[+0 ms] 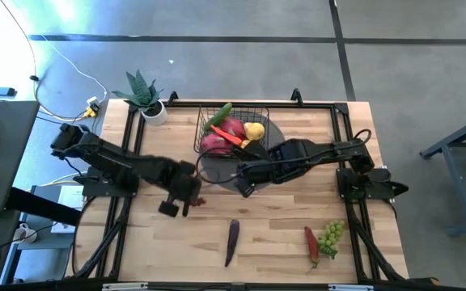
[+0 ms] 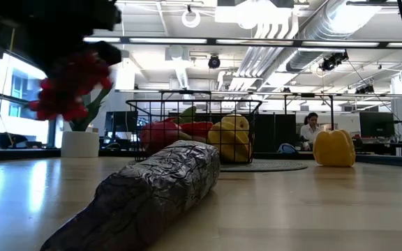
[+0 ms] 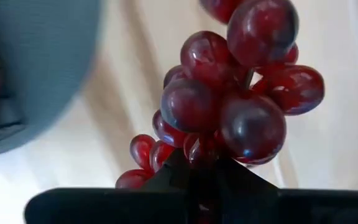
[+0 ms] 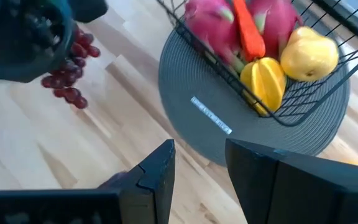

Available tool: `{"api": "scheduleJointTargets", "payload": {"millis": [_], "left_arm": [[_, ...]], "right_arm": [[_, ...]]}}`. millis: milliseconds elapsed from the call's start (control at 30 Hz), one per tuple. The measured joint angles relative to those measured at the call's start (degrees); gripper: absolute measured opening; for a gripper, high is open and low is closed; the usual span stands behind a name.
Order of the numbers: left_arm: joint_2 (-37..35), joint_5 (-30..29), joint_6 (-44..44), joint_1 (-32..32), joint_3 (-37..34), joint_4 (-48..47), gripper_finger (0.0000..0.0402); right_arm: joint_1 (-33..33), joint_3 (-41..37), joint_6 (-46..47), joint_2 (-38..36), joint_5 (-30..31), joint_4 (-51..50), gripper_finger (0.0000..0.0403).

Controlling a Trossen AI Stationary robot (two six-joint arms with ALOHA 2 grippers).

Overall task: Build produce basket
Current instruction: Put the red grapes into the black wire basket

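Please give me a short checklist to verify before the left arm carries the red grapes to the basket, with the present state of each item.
1. Left claw shut on red grapes: ok.
2. Grapes lifted off the table: ok, they hang in the low view.
3. Basket has free space: ok, its back right corner looks bare.
4. Right claw out of the path: not ok, it hovers over the grey mat beside the basket.
5. Grip firmness: cannot tell.

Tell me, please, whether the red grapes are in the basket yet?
Out. The red grapes hang from the shut left tool above bare wood, apart from the basket on its grey mat.
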Motion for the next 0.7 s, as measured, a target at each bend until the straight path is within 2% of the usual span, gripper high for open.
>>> {"api": "scheduleJointTargets", "payload": {"millis": [133,433,700], "left_arm": [[-3.0,-2.2,1.4,5.9,0.0,2.0,0.0004],[-8.2,-2.3,3.4,18.4,0.0,8.4,0.0004],[-11.9,3.4,0.4,27.4,0.0,17.0,0.0004]], "right_arm": [[1.1,0.0,2.6,0.0,3.2,0.0,0.0123],[2.6,-0.2,8.0,0.0,6.1,0.0,0.0123],[2.9,-0.2,8.6,0.0,5.8,0.0,0.0123]]}}
